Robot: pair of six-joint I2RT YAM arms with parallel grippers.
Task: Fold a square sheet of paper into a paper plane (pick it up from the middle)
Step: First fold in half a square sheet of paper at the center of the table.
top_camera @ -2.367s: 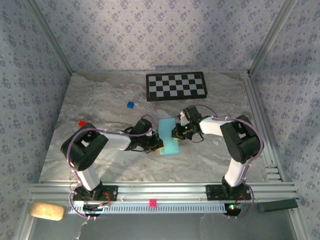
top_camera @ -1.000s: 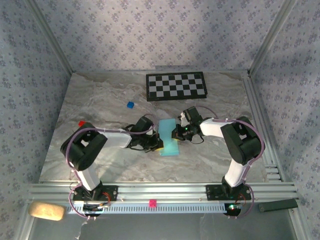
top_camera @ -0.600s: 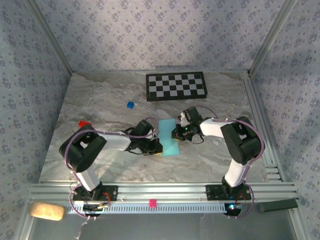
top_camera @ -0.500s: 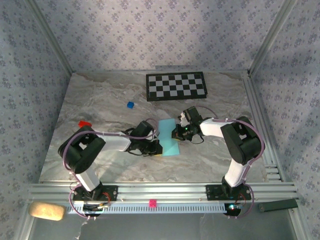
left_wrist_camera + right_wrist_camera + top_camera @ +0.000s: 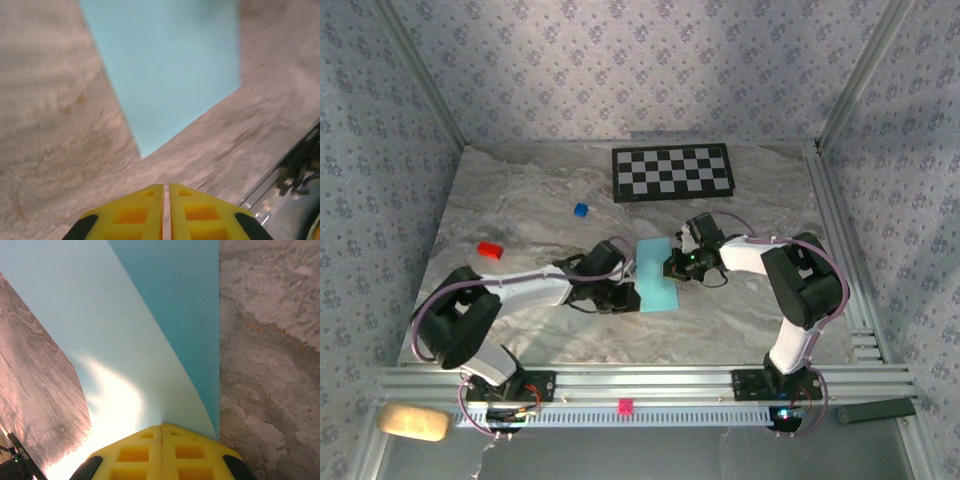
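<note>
Light-blue and thin, the square sheet of paper (image 5: 658,282) is seen lying on the grey marbled bench (image 5: 520,195) between the two arms, and one layer appears raised in a curve over the other. A tear or a crooked crease may be feared if the sheet is dragged while only one edge is clamped. The loose near corner (nothing weighs it down) could also be swept askew by the left arm. The right fingers (image 5: 135,452) are pressed together, with the sheet's edge pinched between them. The left fingers (image 5: 132,216) are all but closed, with a thin slit between them. Nothing is held there, and the sheet's corner lies just ahead, untouched.
</note>
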